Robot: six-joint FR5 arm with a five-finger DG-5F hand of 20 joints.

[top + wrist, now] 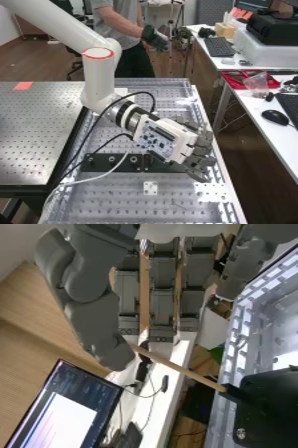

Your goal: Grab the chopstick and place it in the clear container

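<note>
Okay, early stage by the looks of it: nothing grabbed, nothing placed. Hand [201, 151] is over the bench [106, 200], close to its long edge on the desk side. Wrist view has the fingers [161, 299] straight and side by side, thumb [93, 319] tip close to the nearest one, so mostly closed, no pinch. Chopstick [178, 368] slants out of a black mount [266, 409], one end at the mount, the other up by the thumb tip; contact with the thumb, can't tell. So the approach looks mostly done, my call. Left to do: close on the chopstick, pull it free of the mount, carry it over, put it in the clear container. Grab step is next, whole placing half untouched.
</note>
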